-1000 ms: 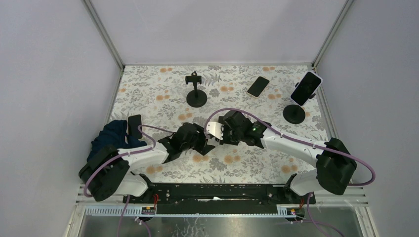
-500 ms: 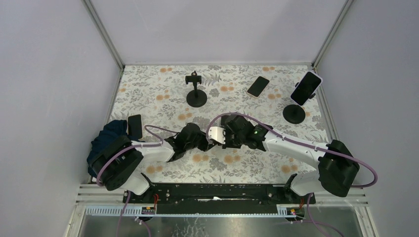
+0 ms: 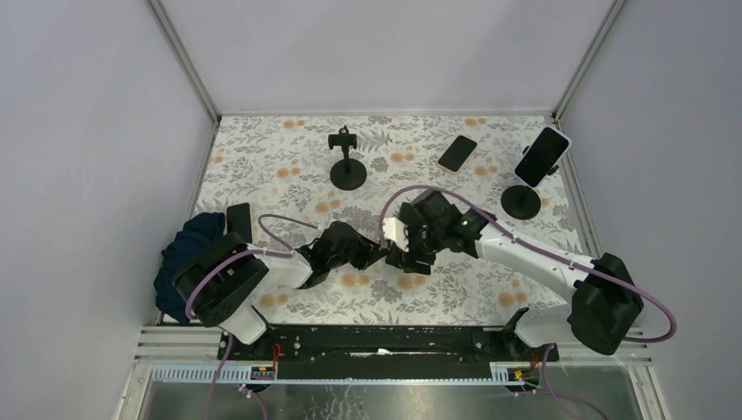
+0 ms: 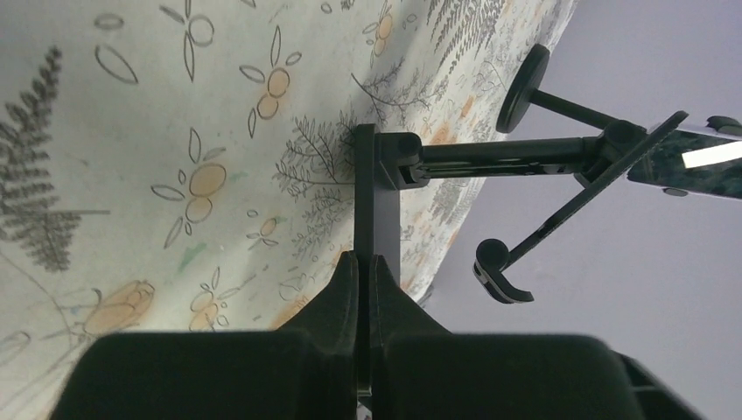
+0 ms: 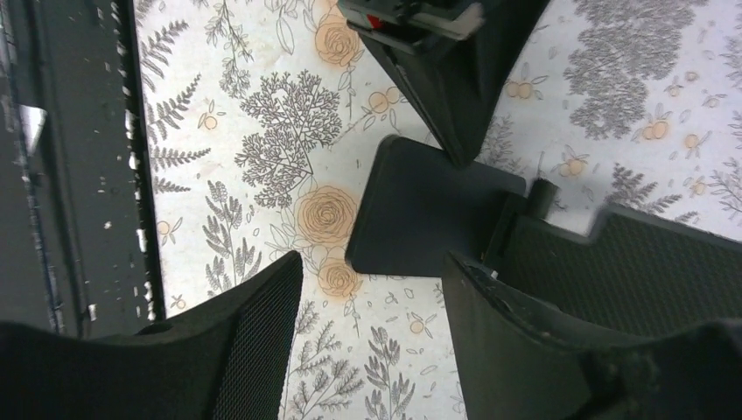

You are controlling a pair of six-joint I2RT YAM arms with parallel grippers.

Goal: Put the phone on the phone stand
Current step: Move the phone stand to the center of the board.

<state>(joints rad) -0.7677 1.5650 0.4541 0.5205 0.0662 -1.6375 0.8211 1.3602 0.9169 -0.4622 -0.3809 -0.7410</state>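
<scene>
One crumpled dark blue cloth (image 3: pixel 185 249) sits far left on the floral table (image 3: pixel 280 166), with a glossy black phone (image 3: pixel 238 219) flat beside it. There are three phones and three matte black stands. At lower centre of the overhead view, the left pincer (image 4: pixel 366 262) is clamped on the thin square base plate of the held stand (image 5: pixel 420 206). The right pincer (image 5: pixel 372 262) gapes, its cross-hatched fingers (image 5: pixel 254 332) either side of that plate's corner. At upper centre is the empty stand (image 3: pixel 347 162), round-footed. Right of it the second phone (image 3: pixel 458 153) lies flat. Far right, the third phone (image 3: pixel 541 156) leans on the round-footed right stand (image 3: pixel 521 203).
</scene>
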